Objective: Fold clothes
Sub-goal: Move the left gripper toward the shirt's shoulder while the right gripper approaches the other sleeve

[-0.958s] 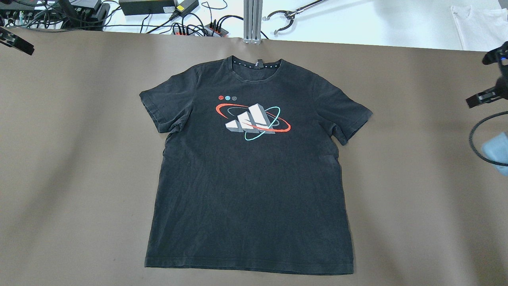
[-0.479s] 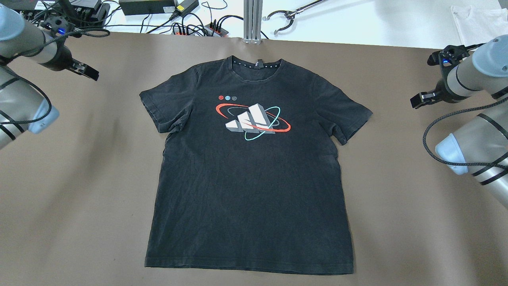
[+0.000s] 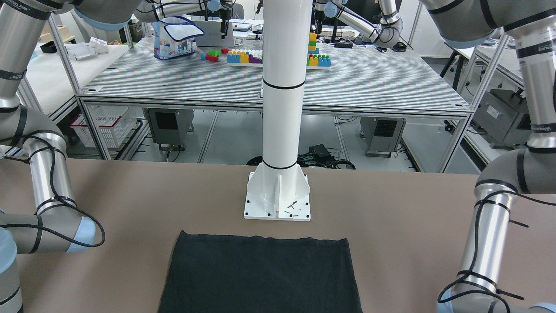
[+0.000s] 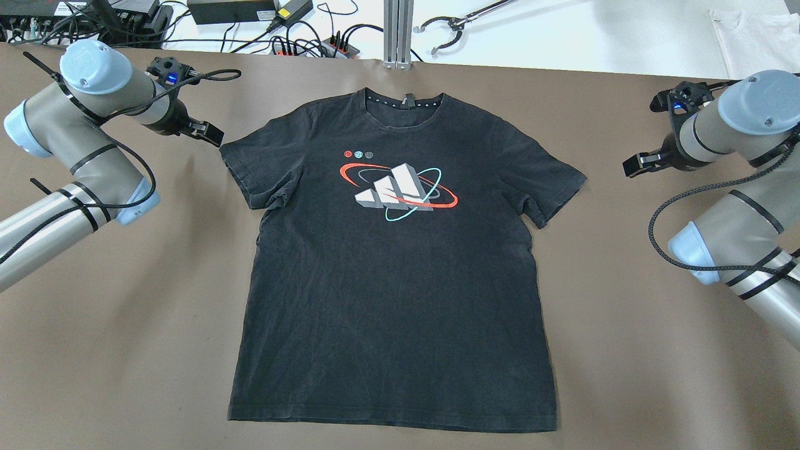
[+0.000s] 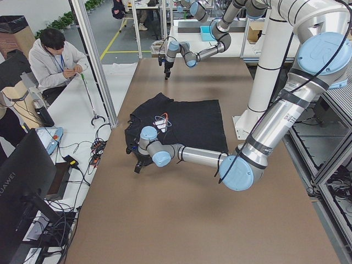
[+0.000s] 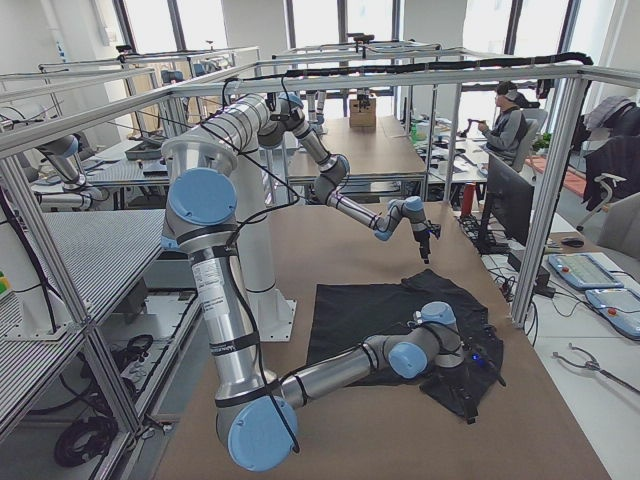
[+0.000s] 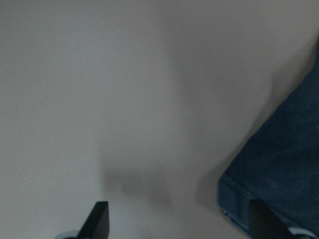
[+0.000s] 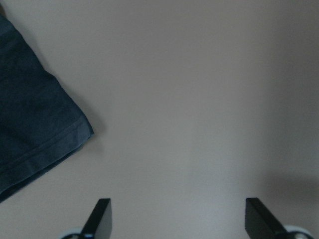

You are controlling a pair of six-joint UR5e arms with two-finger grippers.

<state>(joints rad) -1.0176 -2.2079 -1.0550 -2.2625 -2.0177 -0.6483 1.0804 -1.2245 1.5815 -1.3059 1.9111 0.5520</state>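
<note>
A black T-shirt [image 4: 394,269] is laid flat and face up in the middle of a brown table [image 4: 125,312], with its collar turned away from the robot and its hem nearest the robot's white pillar [image 3: 282,108]. A red, white and teal graphic [image 4: 399,190] is printed on the chest. Both short sleeves are spread out to the sides. The left gripper [image 4: 209,133] is seen just beside the outer corner of the sleeve [image 4: 250,169] on the robot's left. In the left wrist view its two black fingers [image 7: 99,221] are held wide apart with nothing between them, and the stitched corner of that sleeve [image 7: 279,164] lies next to one fingertip, over bare table. No fabric is touched. The right gripper [image 4: 637,164] is placed out to the robot's right, apart from the other sleeve [image 4: 550,181], with a strip of bare table between them. In the right wrist view its fingers [image 8: 99,216] are likewise spread wide and empty, and the sleeve's hemmed corner [image 8: 45,134] is seen off to one side, away from both fingertips. Beyond the far edge of the table, power strips and cables [image 4: 300,44] are laid on a white surface, and a person [image 5: 52,58] is seated there.
</note>
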